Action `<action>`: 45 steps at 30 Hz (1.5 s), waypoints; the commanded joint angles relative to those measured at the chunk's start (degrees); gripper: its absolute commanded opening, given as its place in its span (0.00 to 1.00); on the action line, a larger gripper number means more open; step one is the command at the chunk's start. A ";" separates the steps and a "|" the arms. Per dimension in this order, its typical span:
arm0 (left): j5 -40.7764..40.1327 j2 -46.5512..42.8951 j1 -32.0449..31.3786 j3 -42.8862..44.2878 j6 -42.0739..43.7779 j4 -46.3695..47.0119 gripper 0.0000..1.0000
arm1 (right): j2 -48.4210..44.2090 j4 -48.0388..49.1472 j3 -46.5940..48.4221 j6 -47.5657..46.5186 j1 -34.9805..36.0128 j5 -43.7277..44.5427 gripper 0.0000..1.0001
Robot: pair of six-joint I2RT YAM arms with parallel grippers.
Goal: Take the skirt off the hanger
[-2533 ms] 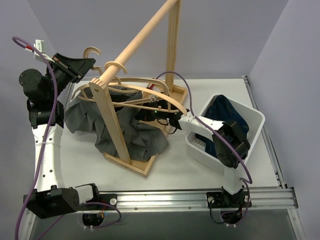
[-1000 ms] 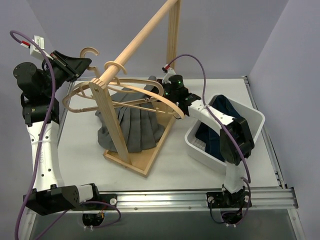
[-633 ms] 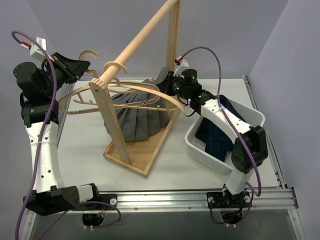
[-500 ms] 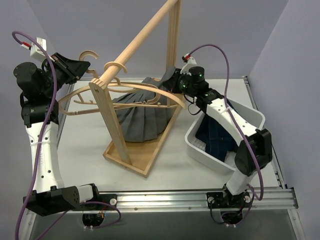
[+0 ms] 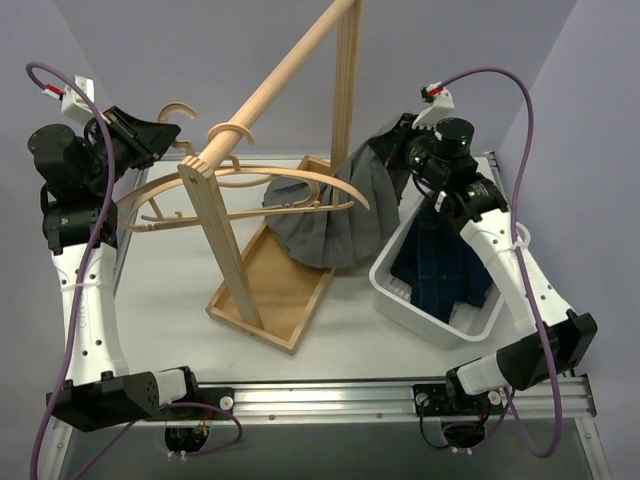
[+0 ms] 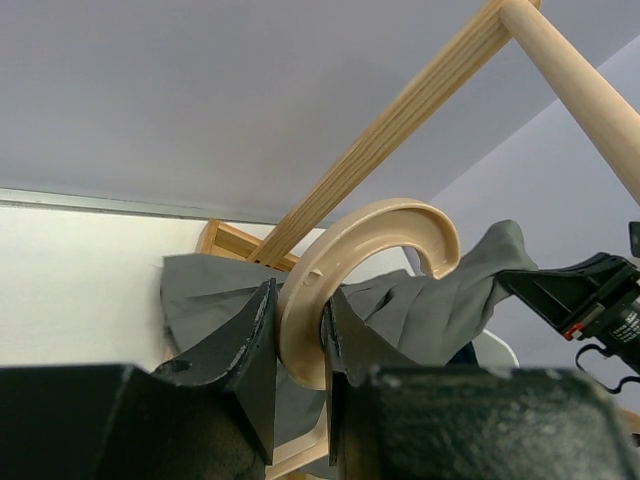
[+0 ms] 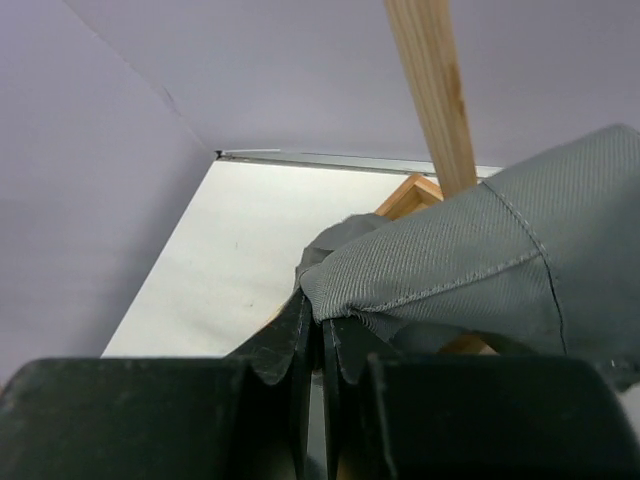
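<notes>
At the right of the counter (image 5: 160,290), a white bin (image 5: 405,306) set askew, with a dark blue garment (image 5: 440,270) bunched inside and filling most of it. Just left of the bin, the rack's shallow wooden base tray (image 5: 255,328), with the foot of the slanted post standing at its near corner.

Right fingers (image 7: 318,325) pinched closed on a stitched edge of the grey skirt (image 5: 338,215), raised high beside the rack's upright. Skirt draped down from that grip, between the right end of the wooden hanger (image 5: 310,178) and the bin, lower folds over the tray's far corner and just beside the bin's rim. Whether cloth and hanger touch, cannot tell.

Left fingers (image 6: 298,318) clamped on the hook (image 6: 390,218) of the hanger, held up at the left, near the round rail (image 5: 280,72).

White camera mount with a red plug at the end of the left arm's purple cable; any lettering on it too small to read.
</notes>
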 commanded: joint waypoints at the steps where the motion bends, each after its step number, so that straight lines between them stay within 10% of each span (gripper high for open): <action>1: -0.01 -0.27 -0.32 0.29 0.93 1.53 0.02 | -4.40 -0.70 1.66 -1.67 -2.38 1.86 0.00; 29: -1.33 1.84 -3.49 3.28 3.57 -1.02 0.02 | -22.42 -21.89 14.84 -10.81 -6.26 19.00 0.00; 45: -2.82 2.98 -5.25 4.51 4.71 -2.25 0.02 | -16.98 -19.43 31.88 -20.65 -6.26 31.63 0.00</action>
